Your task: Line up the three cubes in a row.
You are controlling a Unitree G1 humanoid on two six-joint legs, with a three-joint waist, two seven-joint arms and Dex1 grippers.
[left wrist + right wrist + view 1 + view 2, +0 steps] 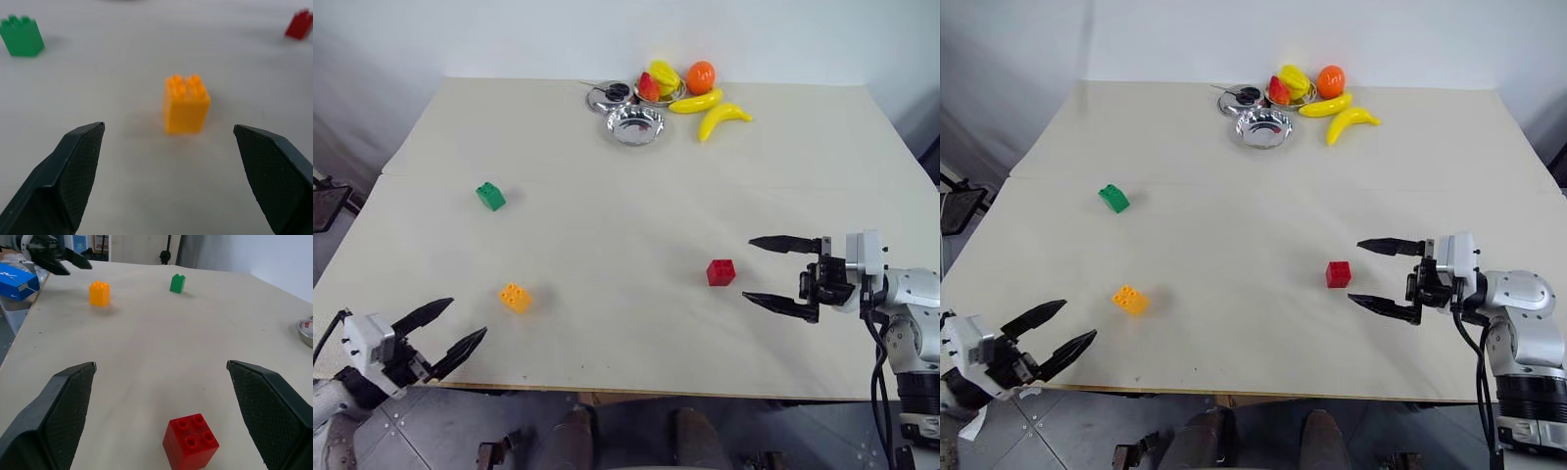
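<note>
Red cube (pixel 721 272): sitting toward the table's (pixel 607 245) right edge, just ahead of the right gripper (pixel 781 275), whose jaws are gaping wide, holding nothing.
Orange cube (pixel 515 297): lying near the front edge, facing the left gripper (pixel 452 328), likewise wide and empty.
Green cube (pixel 490 196): standing toward the left edge, apart.

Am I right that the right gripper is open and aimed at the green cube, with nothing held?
Not quite. The right gripper is open and empty, but it faces the red cube, as the right wrist view shows; the green cube sits far across the table.
</note>
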